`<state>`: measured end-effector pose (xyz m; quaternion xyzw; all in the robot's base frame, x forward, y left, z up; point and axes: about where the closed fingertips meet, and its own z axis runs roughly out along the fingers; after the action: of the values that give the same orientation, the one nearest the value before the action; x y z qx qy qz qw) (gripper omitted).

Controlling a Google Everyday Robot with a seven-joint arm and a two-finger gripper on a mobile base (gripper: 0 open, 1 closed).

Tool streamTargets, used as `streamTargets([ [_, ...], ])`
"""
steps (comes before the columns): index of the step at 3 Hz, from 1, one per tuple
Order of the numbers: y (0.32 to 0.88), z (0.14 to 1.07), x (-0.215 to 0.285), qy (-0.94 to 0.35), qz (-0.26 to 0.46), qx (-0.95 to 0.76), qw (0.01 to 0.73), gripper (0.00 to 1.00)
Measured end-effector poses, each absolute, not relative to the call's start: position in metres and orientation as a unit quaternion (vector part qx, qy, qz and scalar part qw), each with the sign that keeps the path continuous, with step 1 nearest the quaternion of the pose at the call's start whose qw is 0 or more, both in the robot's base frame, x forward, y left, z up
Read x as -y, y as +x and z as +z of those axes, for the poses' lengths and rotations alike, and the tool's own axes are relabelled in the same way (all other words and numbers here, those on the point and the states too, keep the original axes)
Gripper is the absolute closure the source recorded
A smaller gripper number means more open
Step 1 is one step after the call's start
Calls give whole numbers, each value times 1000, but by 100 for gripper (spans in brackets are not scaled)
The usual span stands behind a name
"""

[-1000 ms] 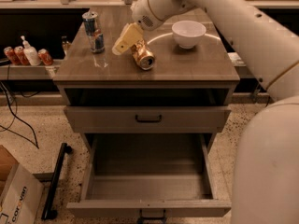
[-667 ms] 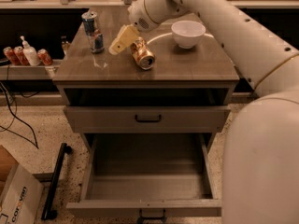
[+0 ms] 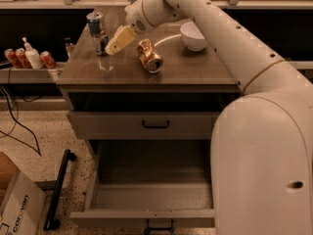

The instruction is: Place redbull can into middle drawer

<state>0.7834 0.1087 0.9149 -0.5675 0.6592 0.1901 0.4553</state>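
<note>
The redbull can (image 3: 96, 32) stands upright at the back left of the cabinet top, slim, silver and blue with a red mark. My gripper (image 3: 117, 42) hangs over the cabinet top just right of the can, its cream fingers (image 3: 121, 38) pointing down-left toward it, close to the can. The middle drawer (image 3: 151, 190) is pulled wide open below, its smooth grey floor bare.
A dented gold can (image 3: 149, 56) lies on its side mid-top. A white bowl (image 3: 193, 35) sits at the back right. The upper drawer with a black handle (image 3: 155, 125) is shut. Cans and a bottle (image 3: 29, 58) stand on a left shelf. A cardboard box (image 3: 17, 204) is on the floor.
My gripper has moved left across the cabinet top, from above the gold can toward the redbull can. The cans and bowl have not moved.
</note>
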Motion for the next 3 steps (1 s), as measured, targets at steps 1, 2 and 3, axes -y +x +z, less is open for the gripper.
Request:
streamTargets([
  [1, 792, 920, -135, -571, 213, -637, 472, 0],
  [2, 800, 918, -174, -576, 249, -613, 480, 0],
  [3, 808, 916, -202, -573, 281, -598, 486, 0],
])
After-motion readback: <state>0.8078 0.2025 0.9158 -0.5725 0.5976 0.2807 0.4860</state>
